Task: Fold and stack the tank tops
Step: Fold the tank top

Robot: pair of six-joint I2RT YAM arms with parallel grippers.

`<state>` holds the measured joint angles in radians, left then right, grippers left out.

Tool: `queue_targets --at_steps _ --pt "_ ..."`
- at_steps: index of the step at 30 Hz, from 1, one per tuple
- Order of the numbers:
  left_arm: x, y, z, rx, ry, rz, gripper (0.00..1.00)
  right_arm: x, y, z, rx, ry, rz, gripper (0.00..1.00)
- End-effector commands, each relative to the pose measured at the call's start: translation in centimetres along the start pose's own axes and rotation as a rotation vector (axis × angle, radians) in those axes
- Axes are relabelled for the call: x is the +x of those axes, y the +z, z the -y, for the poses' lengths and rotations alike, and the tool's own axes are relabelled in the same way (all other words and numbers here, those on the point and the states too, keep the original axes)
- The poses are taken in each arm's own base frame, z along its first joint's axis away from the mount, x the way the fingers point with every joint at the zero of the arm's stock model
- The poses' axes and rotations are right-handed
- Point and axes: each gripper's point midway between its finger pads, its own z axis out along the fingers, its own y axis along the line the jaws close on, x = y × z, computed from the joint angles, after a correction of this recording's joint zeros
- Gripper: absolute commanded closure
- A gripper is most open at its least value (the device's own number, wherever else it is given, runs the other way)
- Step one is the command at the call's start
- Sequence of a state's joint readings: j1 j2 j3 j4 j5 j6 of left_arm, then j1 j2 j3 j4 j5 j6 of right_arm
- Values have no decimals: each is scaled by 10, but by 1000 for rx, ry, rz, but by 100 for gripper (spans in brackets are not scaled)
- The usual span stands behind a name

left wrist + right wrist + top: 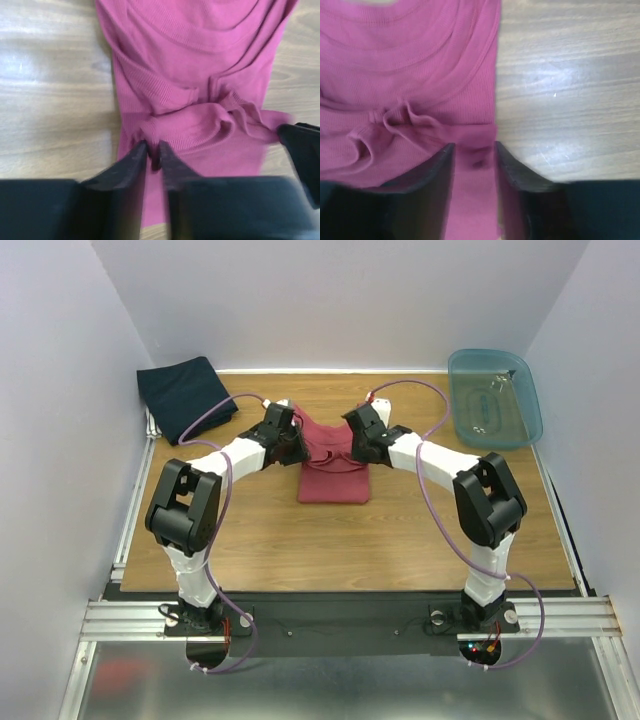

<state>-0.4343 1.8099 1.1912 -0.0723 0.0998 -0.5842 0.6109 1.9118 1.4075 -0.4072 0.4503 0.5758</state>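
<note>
The maroon tank top [333, 468] lies on the wooden table [260, 540] at the middle, partly folded, its straps bunched across the middle. My left gripper [294, 445] is at its left edge. In the left wrist view the gripper [153, 147] is partly open, with a fold of the maroon cloth [200, 60] between its jaws. My right gripper [357, 445] is at the top's right edge. In the right wrist view it [474, 149] stands open, with a blurred strip of the maroon cloth [410, 60] between its jaws. The navy tank top [185, 397] lies folded at the back left corner.
A translucent blue plastic tub [494, 398] stands at the back right. White walls close in the table on three sides. A metal rail [130, 510] runs along the left table edge.
</note>
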Motion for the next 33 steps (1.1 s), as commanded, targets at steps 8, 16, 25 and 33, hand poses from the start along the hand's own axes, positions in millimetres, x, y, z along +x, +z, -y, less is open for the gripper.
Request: queue_targets --at_steps 8,16,25,33 --pt "-78 -44 37 125 -22 199 49 -65 -19 -4 -58 59 129 23" --pt "-8 -42 20 109 -28 51 100 -8 -37 -9 -140 16 17 67" --pt "44 -25 26 118 -5 -57 100 22 -21 -8 -132 -9 -44 69" --pt "24 8 39 110 23 -47 100 16 0 -19 -107 -43 -33 68"
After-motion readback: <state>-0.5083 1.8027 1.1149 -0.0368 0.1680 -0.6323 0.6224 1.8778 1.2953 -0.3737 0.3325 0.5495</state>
